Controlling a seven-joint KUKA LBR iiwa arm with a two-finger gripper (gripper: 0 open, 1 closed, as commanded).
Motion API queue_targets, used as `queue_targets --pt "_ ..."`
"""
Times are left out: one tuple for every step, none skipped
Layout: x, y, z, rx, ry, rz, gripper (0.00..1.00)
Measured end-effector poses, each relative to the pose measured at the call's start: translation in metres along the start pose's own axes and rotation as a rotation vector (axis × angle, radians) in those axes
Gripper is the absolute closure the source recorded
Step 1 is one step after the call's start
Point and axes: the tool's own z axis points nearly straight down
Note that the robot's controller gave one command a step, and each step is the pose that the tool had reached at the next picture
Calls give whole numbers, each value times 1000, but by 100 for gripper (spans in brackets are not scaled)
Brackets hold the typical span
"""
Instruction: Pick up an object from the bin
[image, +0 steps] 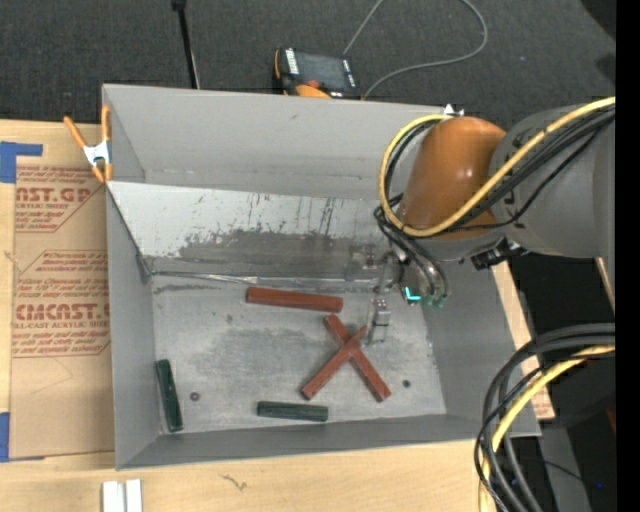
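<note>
Jaws: can't tell if open/closed. Two crossed red-brown bars (347, 356) lie just below and left of them, tops nearly touching. Risk: pinching one bar's end, it pivots on the other and slips.

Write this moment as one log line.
gripper: over upper end of two crossed red-brown bars | nearby: third red-brown bar | far: two dark green bars

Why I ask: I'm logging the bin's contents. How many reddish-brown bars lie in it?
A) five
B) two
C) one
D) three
D: one reddish-brown bar lies alone toward the back, and a crossed pair of the same colour forms an X nearer the front.
</note>
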Motion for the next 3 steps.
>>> queue_targets --pt "63 -15 71 -1 3 -106 0" --pt "59 -15 67 1 -6 -107 100" --pt "54 24 -125 1 -16 -144 100"
